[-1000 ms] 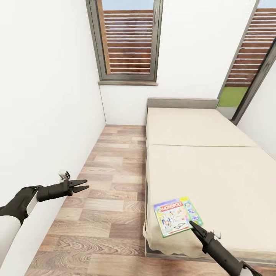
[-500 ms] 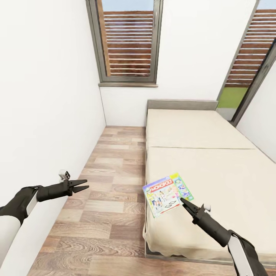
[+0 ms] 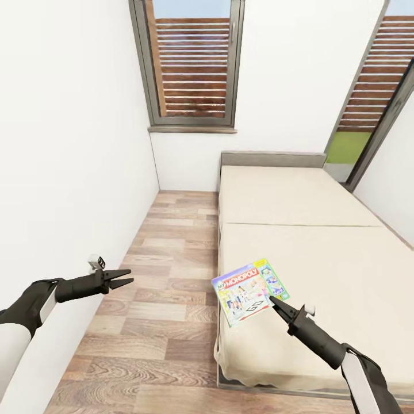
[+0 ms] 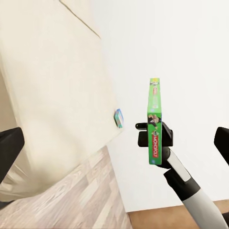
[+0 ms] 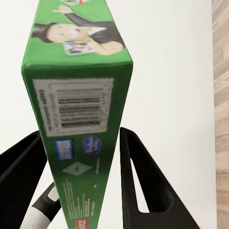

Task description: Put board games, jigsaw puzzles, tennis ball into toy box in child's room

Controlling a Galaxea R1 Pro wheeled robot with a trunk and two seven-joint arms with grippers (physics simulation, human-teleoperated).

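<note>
1. The head view looks forward and down from above both arms, facing a window wall. It takes in the plank floor (image 3: 167,299) on one side and the bed (image 3: 322,253) on the other.
2. The left wrist view looks sideways across the room from low down. It sees the bed's edge (image 4: 52,105) and, beyond it, the right gripper (image 4: 155,138) holding the Monopoly box (image 4: 154,119) edge-on.
3. The right wrist view sits very close, looking along the fingers (image 5: 143,181) at the box's green edge (image 5: 76,109).
4. All three views share the box.
</note>
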